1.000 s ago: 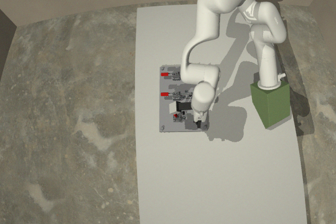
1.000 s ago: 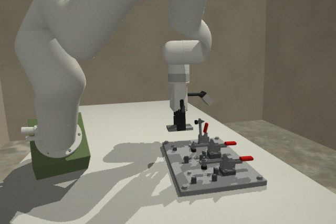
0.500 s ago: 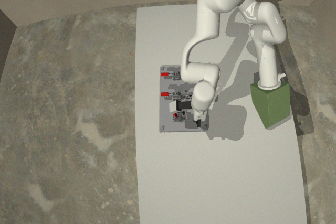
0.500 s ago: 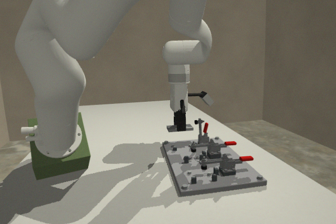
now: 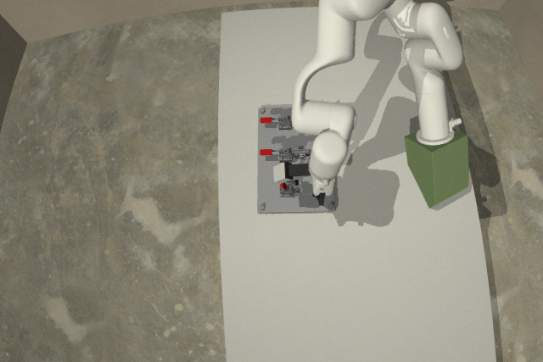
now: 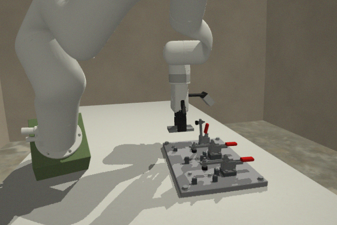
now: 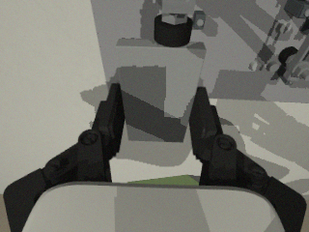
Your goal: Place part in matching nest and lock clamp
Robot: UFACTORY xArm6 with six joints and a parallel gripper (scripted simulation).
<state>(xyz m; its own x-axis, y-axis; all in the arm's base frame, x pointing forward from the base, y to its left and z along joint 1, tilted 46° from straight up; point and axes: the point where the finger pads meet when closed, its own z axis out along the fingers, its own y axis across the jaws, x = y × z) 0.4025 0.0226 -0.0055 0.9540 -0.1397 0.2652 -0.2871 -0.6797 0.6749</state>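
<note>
My gripper (image 5: pixel 321 200) (image 6: pixel 181 129) (image 7: pixel 157 100) is shut on the part (image 6: pixel 190 128) (image 7: pixel 145 60), a thin flat grey plate, held by its long sides. The part hangs roughly level above the fixture (image 5: pixel 265 174) (image 6: pixel 234 183) (image 7: pixel 113 19), clear of it, over the end with the open clamp. That clamp (image 5: pixel 287 190) (image 6: pixel 200 131) has its bar and red handle up; its black tip (image 7: pixel 172 31) overlaps the part's far end in the wrist view. The middle clamp (image 5: pixel 286 154) (image 6: pixel 215 150) and the other end's clamp (image 5: pixel 285 121) (image 6: pixel 228 165) have bars down. The nest beneath is mostly hidden.
The raised bar stands close to the part's clamp-side end. The wrist camera (image 5: pixel 279 172) (image 6: pixel 209 99) juts out toward the clamp side. Small blocks (image 6: pixel 186 159) and bolt heads stand on the fixture. The green pedestal (image 5: pixel 449 174) (image 6: pixel 61 166) carries the arm.
</note>
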